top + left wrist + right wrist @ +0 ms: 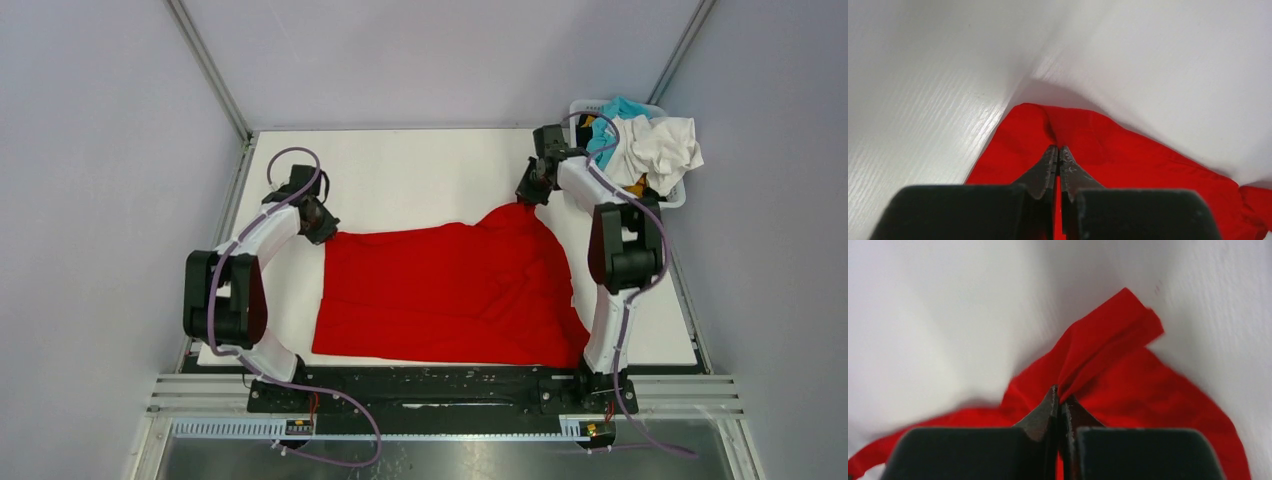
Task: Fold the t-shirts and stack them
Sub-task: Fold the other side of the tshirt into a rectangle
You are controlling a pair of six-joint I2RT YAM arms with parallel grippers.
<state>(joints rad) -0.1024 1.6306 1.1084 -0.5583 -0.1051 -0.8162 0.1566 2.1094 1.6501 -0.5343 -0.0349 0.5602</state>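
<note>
A red t-shirt (445,292) lies spread on the white table (400,175). My left gripper (322,228) is shut on the shirt's far-left corner; the left wrist view shows its jaws (1058,152) closed on red cloth (1128,150). My right gripper (528,195) is shut on the shirt's far-right corner and holds it raised toward the back right; the right wrist view shows its jaws (1060,397) pinching a fold of red cloth (1108,335) that sticks up past the tips.
A white basket (676,197) at the back right holds crumpled shirts, white (660,145) and teal (612,125) among them. The table's near edge meets a black rail (430,385). Grey walls enclose the table on three sides.
</note>
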